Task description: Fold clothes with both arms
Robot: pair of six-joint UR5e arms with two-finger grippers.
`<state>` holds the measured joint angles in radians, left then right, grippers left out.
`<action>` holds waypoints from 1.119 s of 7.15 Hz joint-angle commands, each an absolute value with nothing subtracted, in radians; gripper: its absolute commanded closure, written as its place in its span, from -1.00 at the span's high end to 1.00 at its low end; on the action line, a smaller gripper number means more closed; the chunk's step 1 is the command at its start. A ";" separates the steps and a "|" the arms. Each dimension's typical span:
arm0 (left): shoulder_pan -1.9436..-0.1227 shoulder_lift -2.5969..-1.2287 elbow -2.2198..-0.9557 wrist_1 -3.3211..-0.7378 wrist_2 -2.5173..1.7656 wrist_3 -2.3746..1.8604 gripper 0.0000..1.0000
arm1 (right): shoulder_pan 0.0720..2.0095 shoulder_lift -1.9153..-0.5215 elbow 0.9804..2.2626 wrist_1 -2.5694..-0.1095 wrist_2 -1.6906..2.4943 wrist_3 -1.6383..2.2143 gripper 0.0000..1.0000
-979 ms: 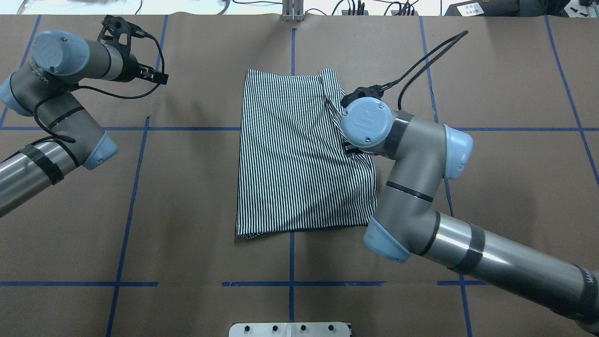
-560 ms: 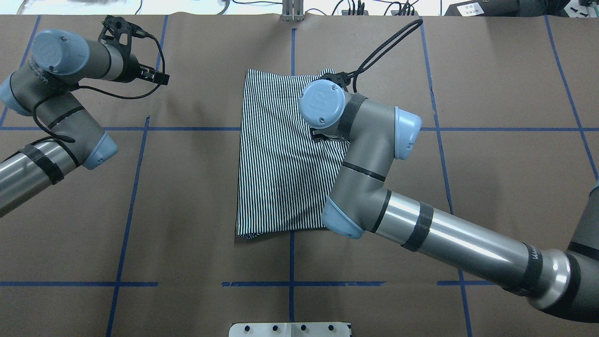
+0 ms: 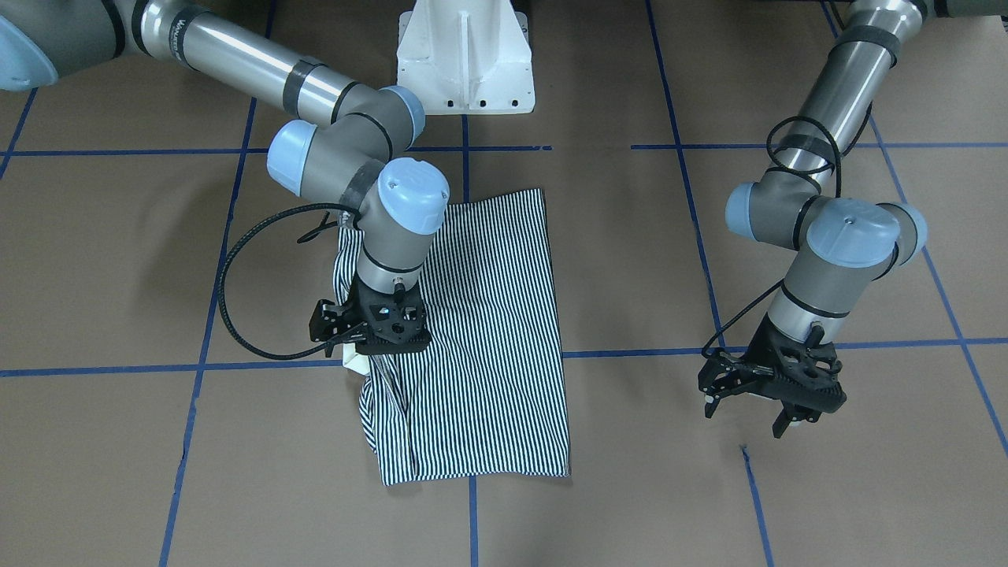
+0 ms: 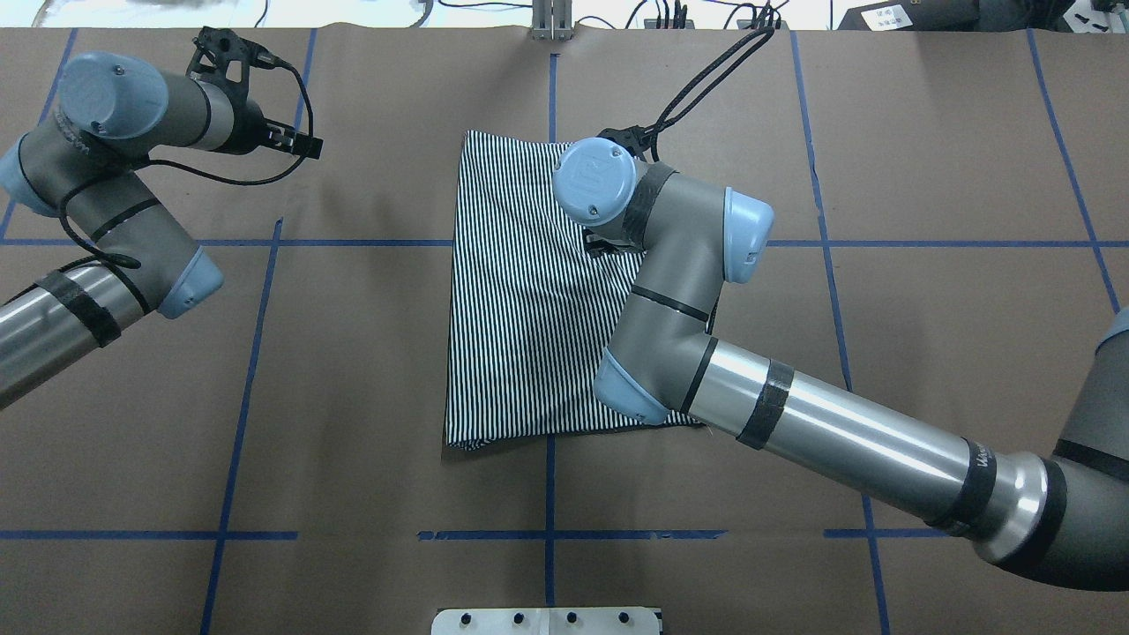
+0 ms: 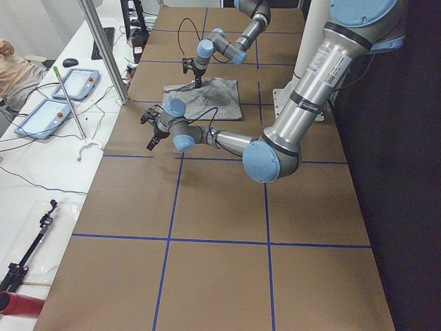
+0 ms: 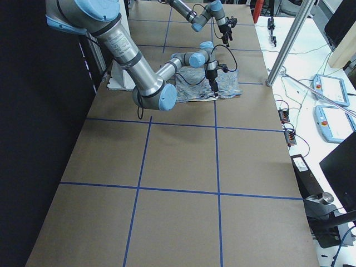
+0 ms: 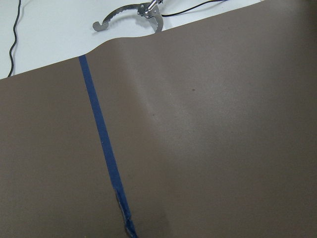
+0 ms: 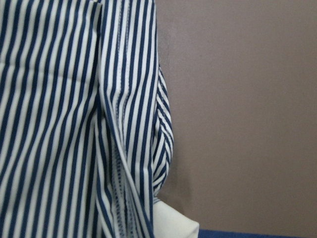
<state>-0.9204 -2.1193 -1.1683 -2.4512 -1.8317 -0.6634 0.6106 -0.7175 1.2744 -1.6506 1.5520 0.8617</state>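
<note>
The striped polo shirt (image 3: 480, 331) lies in the middle of the surface (image 3: 118, 441), its edge on the robot's right bunched under the right tool (image 3: 368, 340). That tool's fingers are hidden, so I cannot tell its grip. The left tool (image 3: 748, 416) hovers wide and empty, well apart. The left tool has no side fold in hand yet; next, that edge needs laying flat.

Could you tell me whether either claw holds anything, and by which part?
The left claw is open and empty. The right claw is at the shirt, by its bunched edge by the collar; its fingertips are hidden, so I cannot tell.
</note>
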 commanded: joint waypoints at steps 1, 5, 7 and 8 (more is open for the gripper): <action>-0.920 -2.120 -1.169 -2.451 -1.835 -0.664 1.00 | 0.643 -0.732 1.269 -1.655 1.557 0.818 1.00; -0.920 -2.120 -1.170 -2.453 -1.835 -0.664 1.00 | 0.736 -0.830 1.292 -1.641 1.568 0.663 1.00; -0.920 -2.120 -1.186 -2.451 -1.836 -0.664 1.00 | 0.723 -0.772 1.331 -1.643 1.656 0.821 1.00; -0.920 -2.120 -1.187 -2.450 -1.836 -0.664 1.00 | 0.682 -0.718 1.321 -1.644 1.658 0.933 1.00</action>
<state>-0.9204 -2.1200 -1.1817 -2.4514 -1.8360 -0.6642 0.7168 -0.7759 1.3223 -1.6427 1.6397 0.8000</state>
